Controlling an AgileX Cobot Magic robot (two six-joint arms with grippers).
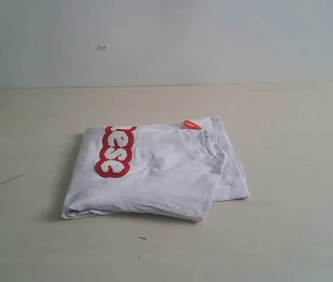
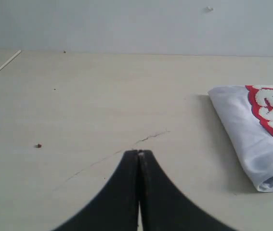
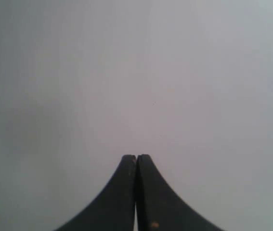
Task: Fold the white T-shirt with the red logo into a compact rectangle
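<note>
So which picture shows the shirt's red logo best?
The exterior view: the red logo lies face up on the folded white T-shirt, its letters "ese" readable. The left wrist view catches only part of it, cut off at the picture's edge. The right wrist view shows none of it.

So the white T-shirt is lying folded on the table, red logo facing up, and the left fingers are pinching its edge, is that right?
Not quite. The white T-shirt does lie folded on the table with the red logo facing up, but the left fingers are not pinching it: the left wrist view shows them shut on nothing, apart from the shirt.
</note>
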